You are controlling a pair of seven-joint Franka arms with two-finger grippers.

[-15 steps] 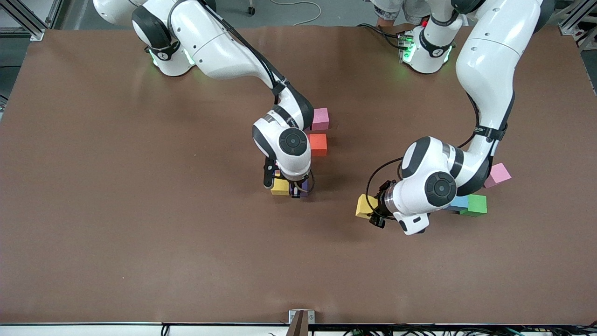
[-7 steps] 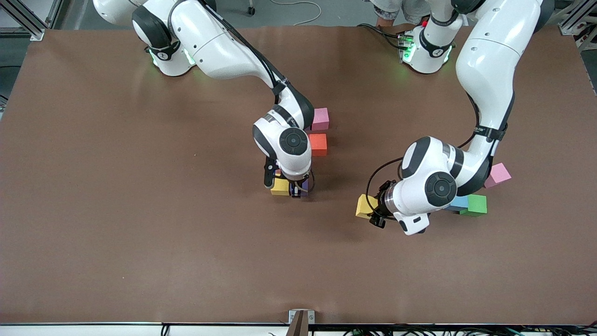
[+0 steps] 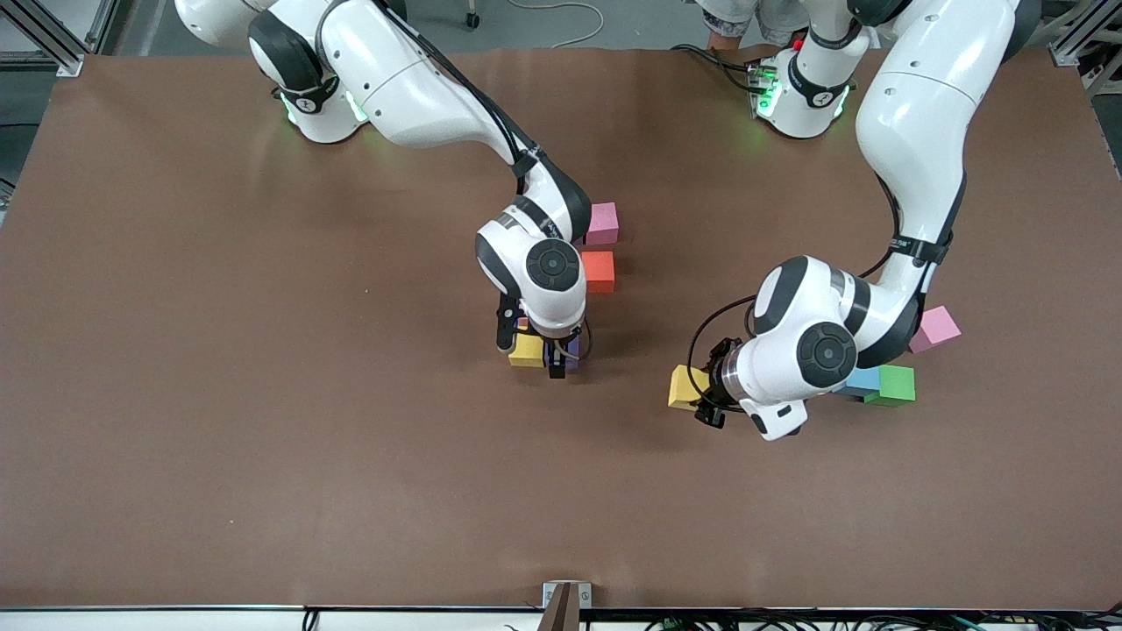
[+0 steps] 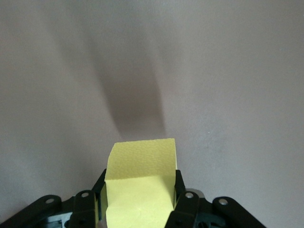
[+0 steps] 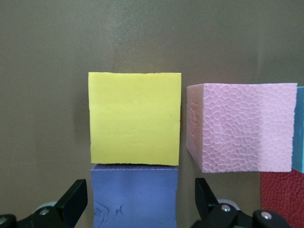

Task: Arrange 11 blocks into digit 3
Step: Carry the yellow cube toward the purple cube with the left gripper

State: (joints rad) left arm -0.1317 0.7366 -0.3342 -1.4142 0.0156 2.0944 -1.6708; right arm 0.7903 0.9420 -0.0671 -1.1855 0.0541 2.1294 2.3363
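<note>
The half-built figure of blocks sits mid-worktop (image 3: pixel 263 438): a yellow block (image 5: pixel 135 118) touches a purple block (image 5: pixel 134 194), a pink block (image 5: pixel 240 127) just beside. The right gripper (image 5: pixel 137 199) stands over the purple block, fingers (image 5: pixel 73 197) wide. The left gripper (image 4: pixel 138 197), toward the left arm's end, pinches a second yellow block (image 4: pixel 140 187) above the worktop.

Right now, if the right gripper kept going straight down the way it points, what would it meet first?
The right gripper stands open astride the purple block, so that block would be first, with the table under it. The yellow block lies just ahead, touching it. Depth is hard to judge.
</note>
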